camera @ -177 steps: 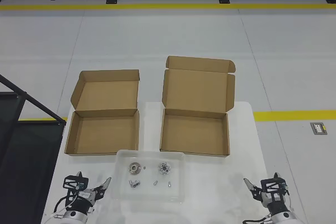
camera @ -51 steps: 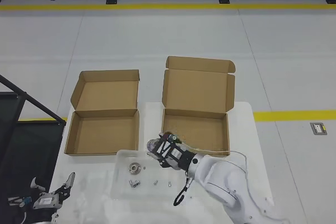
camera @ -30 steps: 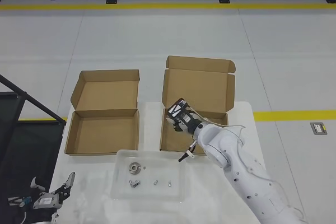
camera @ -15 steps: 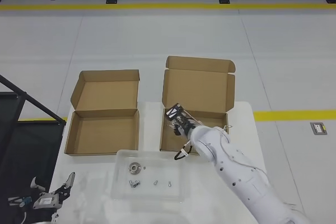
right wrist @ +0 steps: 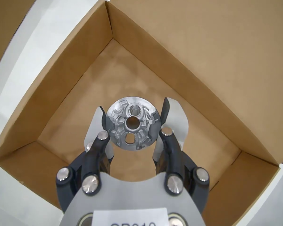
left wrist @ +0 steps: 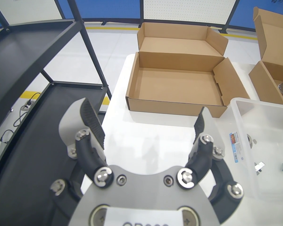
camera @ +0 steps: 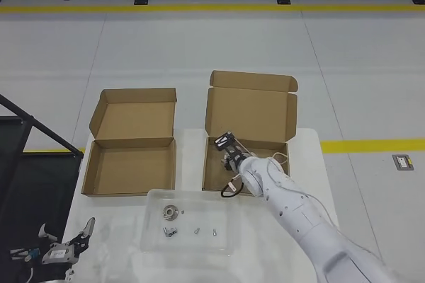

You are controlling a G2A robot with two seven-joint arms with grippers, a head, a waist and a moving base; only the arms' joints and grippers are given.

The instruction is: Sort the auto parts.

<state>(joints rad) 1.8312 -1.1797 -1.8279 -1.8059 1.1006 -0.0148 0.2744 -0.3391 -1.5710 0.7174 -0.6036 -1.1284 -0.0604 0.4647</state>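
My right gripper (right wrist: 134,110) is shut on a grey metal disc (right wrist: 133,126) with a centre hole. It hangs over the far left corner of the right cardboard box (right wrist: 202,88). From above, the right gripper (camera: 229,151) sits inside that box (camera: 269,177). A clear plastic tray (camera: 150,194) near the table's front holds a round metal ring (camera: 171,211) and several small metal bits (camera: 197,230). My left gripper (left wrist: 143,106) stands open with nothing in it, raised at the table's front left corner (camera: 66,230).
The left cardboard box (camera: 129,170) lies open with a bare floor, also in the left wrist view (left wrist: 176,83). A black shelf rack (camera: 21,177) stands just left of the table. Both box lids stand up at the back.
The right gripper lifted the disc out of the tray and carried it to the right box, shifting slightly lower in the last half second. The left arm has stayed still since 1.7 s ago.
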